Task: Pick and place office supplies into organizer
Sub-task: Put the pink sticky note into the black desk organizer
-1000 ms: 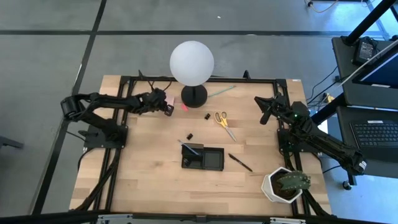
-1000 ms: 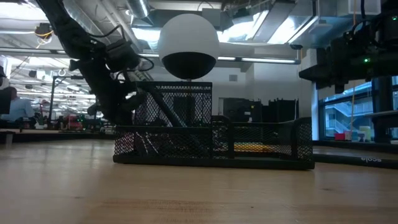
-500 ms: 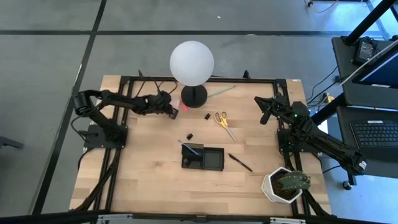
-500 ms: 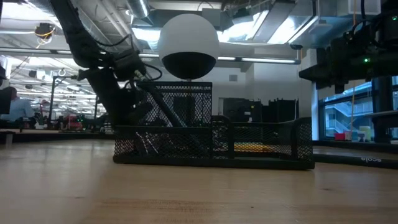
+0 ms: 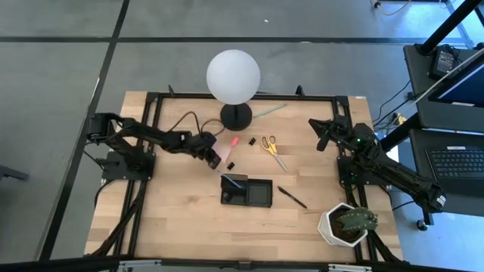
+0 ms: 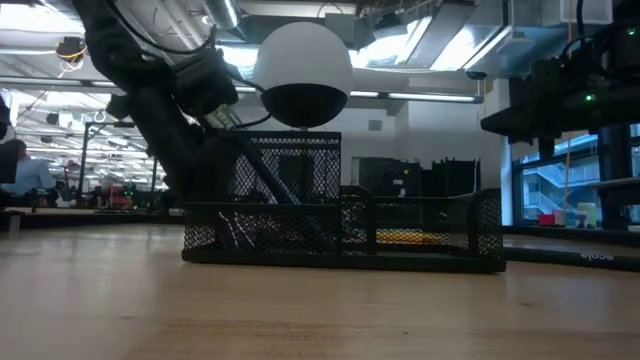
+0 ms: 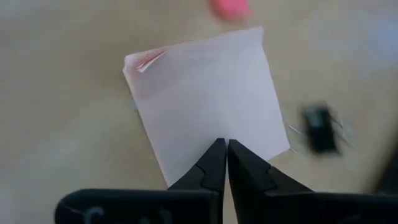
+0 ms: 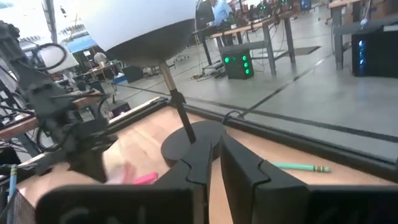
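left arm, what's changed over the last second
The left gripper closed on a pale pink sticky note near the lamp and carried it toward the organizer. A pink scrap lies behind. Right gripper, scissors and pens unchanged.

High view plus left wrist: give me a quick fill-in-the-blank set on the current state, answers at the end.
1. The left gripper is shut on a pale pink ____.
2. The scissors have ____ handles.
3. The potted plant stands at the table's corner nearest the ____ arm.
4. The white globe lamp stands on a ____ round base.

Answers: sticky note; yellow; right; black
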Available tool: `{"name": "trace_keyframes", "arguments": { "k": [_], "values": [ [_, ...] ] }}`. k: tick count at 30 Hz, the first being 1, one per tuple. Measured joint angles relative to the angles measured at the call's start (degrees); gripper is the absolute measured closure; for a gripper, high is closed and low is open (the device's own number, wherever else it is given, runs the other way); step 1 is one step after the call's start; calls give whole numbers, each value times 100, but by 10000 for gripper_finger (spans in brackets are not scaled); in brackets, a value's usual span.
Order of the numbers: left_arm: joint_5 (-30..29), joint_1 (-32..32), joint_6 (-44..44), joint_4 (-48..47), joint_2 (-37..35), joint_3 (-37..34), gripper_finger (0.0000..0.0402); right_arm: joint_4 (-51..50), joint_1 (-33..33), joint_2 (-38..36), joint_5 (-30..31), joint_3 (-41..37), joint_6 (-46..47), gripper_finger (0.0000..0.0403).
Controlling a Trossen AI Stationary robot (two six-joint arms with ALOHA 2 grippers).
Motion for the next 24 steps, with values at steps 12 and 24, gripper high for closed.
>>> {"name": "trace_keyframes", "arguments": {
  "k": [12, 24],
  "values": [
    [321, -1740, -2008, -12, -10, 0, 399, -714, 0, 0, -37, 0, 328, 366],
    [639, -3307, -3555, -646, -258, 0, 399, -831, 7, 0, -45, 0, 406, 366]
  ]
}}
